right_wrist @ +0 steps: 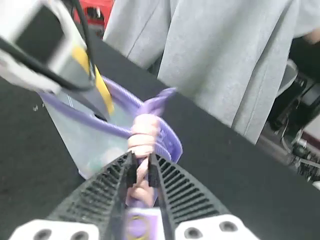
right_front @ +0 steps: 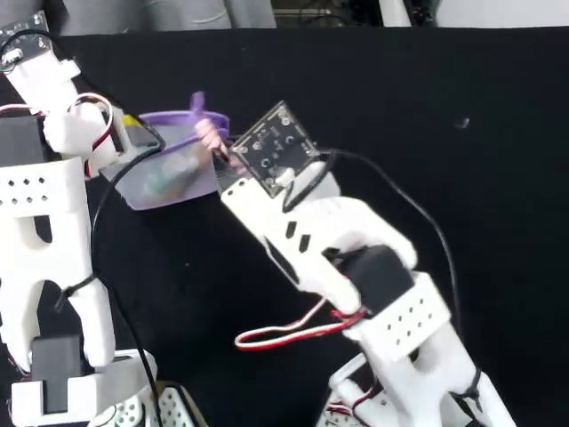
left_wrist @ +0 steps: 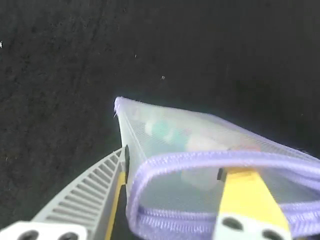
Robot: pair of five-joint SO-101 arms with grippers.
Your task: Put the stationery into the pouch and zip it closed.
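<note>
Black table (right_front: 444,178), seen from above, with the translucent pouch (right_front: 164,178) toward ten o'clock, between the two arms. The left gripper (right_front: 138,132) is at the pouch's nine o'clock end: its yellow finger (left_wrist: 247,200) reaches over the purple zipper rim (left_wrist: 200,161) and the ribbed finger (left_wrist: 90,192) lies along the outer wall, with the jaws wide open around that end. The right gripper (right_wrist: 142,162) stands at the three o'clock end, jaws nearly together and pinching a pink pull (right_wrist: 145,132), apparently the zipper's. Stationery (left_wrist: 162,131) shows as pale and greenish shapes through the mesh, so loading appears done and zipping is the step in hand. The mouth is gaping, and the zip is not yet drawn. The next move likely calls for the right gripper to draw the pull along the rim toward nine o'clock while the left gripper holds the pouch taut. The yellow finger sits in the slider's path and would probably have to give way before the end.
</note>
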